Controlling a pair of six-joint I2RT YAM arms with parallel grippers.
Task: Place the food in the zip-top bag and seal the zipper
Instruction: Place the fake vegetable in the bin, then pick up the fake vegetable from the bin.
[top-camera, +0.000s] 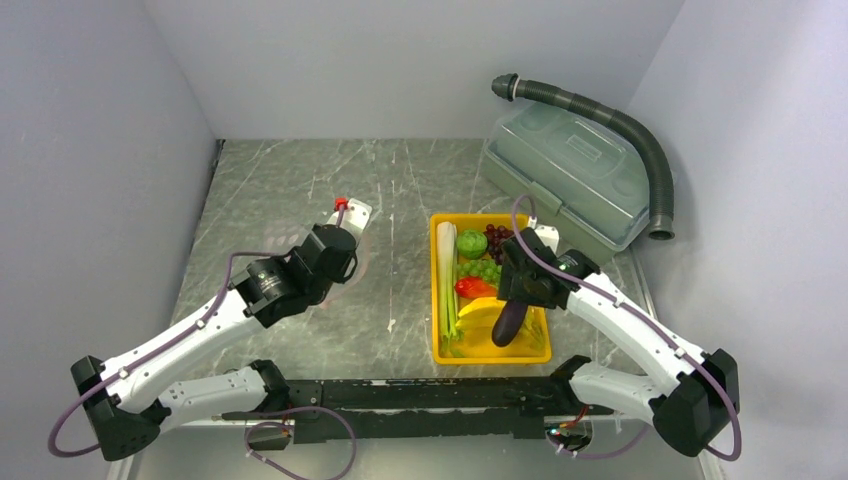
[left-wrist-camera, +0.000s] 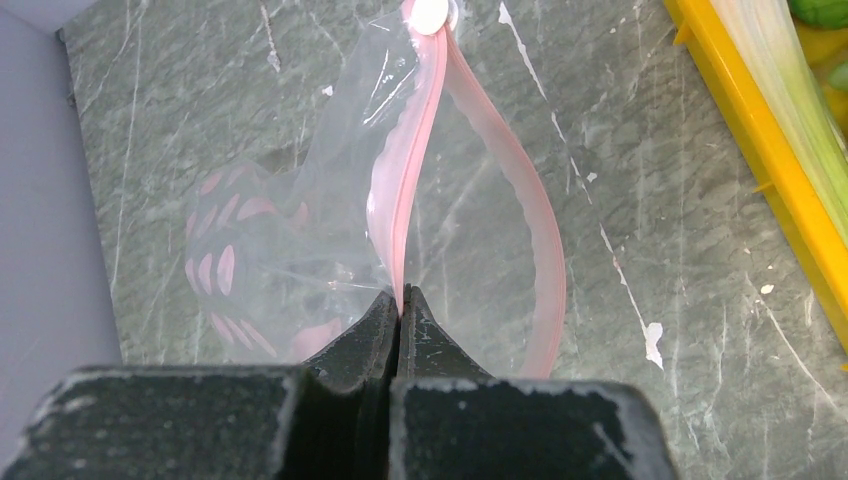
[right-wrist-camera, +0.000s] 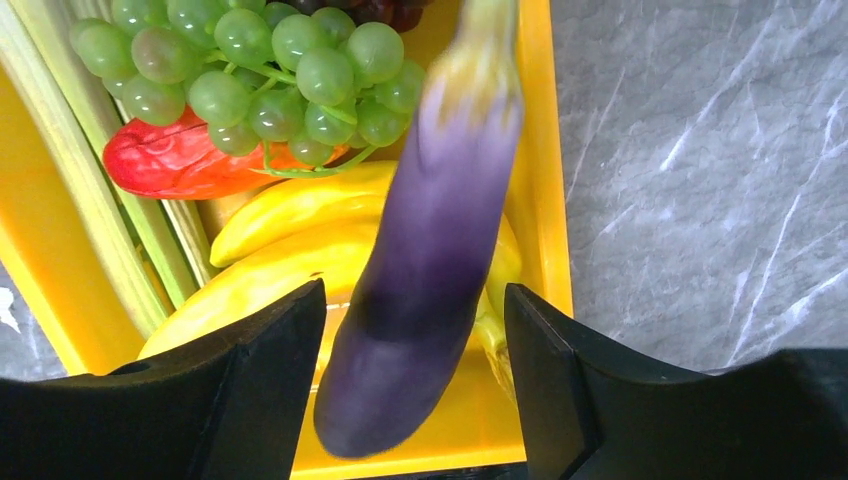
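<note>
My left gripper (left-wrist-camera: 400, 300) is shut on the pink zipper (left-wrist-camera: 405, 180) of the clear zip-top bag (left-wrist-camera: 300, 200), whose mouth gapes in a loop over the table. In the top view the left gripper (top-camera: 352, 215) sits left of the yellow tray (top-camera: 540, 350). My right gripper (right-wrist-camera: 415, 290) is open over the tray's near right corner. The purple eggplant (right-wrist-camera: 430, 250) is between its fingers, blurred, with a gap on each side. Below lie bananas (right-wrist-camera: 290, 210), green grapes (right-wrist-camera: 270, 70), a red pepper (right-wrist-camera: 170, 160) and green stalks (right-wrist-camera: 60, 150). From above, the eggplant (top-camera: 510, 320) points down from the right gripper (top-camera: 515, 290).
A grey-green lidded box (top-camera: 570, 175) stands at the back right with a corrugated grey hose (top-camera: 640, 140) arching over it. Dark red grapes (top-camera: 497, 238) and a round green piece (top-camera: 472, 243) lie at the tray's far end. White walls close in on three sides.
</note>
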